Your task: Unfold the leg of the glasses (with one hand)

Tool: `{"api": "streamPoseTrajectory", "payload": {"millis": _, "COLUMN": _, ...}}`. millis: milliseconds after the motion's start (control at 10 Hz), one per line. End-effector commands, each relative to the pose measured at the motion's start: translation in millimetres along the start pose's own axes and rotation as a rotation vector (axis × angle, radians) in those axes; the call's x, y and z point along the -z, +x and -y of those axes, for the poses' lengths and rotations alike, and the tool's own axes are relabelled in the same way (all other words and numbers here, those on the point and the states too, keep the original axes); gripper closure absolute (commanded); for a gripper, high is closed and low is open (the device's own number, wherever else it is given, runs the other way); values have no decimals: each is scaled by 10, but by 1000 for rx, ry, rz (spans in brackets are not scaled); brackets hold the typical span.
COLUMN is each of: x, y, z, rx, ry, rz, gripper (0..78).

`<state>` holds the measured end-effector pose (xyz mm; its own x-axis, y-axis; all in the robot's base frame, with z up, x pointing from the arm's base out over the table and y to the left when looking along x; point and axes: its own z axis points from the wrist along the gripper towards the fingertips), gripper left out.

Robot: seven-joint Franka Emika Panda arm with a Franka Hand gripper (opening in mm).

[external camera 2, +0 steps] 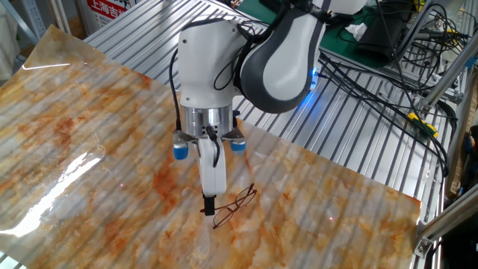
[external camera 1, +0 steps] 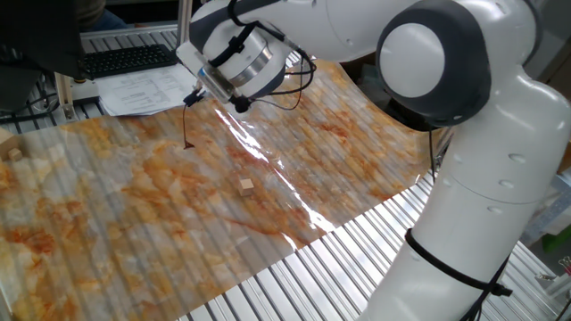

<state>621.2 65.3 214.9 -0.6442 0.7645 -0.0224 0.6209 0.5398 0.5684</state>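
My gripper (external camera 1: pixel 191 98) is shut on the top end of the thin dark leg (external camera 1: pixel 187 125). The leg hangs almost straight down from the fingertips. The glasses (external camera 1: pixel 187 146) dangle as a small dark shape at its lower end, just above the marbled table sheet. In the other fixed view the gripper (external camera 2: pixel 208 207) points down and the glasses (external camera 2: pixel 235 207) show both wire rims, stretching right from the fingertips. I cannot tell whether the frame touches the sheet.
A small tan wooden cube (external camera 1: pixel 246 185) lies on the marbled sheet (external camera 1: pixel 134 205), right of the glasses. Another cube (external camera 1: pixel 11 153) sits at the far left. A keyboard (external camera 1: pixel 125 59) and papers (external camera 1: pixel 143 89) lie behind. Cables (external camera 2: pixel 373 67) run over the metal slats.
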Motion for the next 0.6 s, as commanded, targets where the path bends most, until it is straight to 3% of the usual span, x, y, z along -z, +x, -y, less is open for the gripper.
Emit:
{"api": "streamPoseTrajectory", "payload": {"millis": 100, "x": -63, "y": 37, "z": 5, "rx": 19, "ry": -6, "rz": 22, "gripper": 764}}
{"api": "streamPoseTrajectory", "payload": {"millis": 300, "x": -71, "y": 44, "z": 11, "rx": 34, "ry": -13, "rz": 47, "gripper": 764}}
{"api": "streamPoseTrajectory", "payload": {"millis": 600, "x": -104, "y": 63, "z": 27, "rx": 32, "ry": -8, "rz": 43, "gripper": 764}}
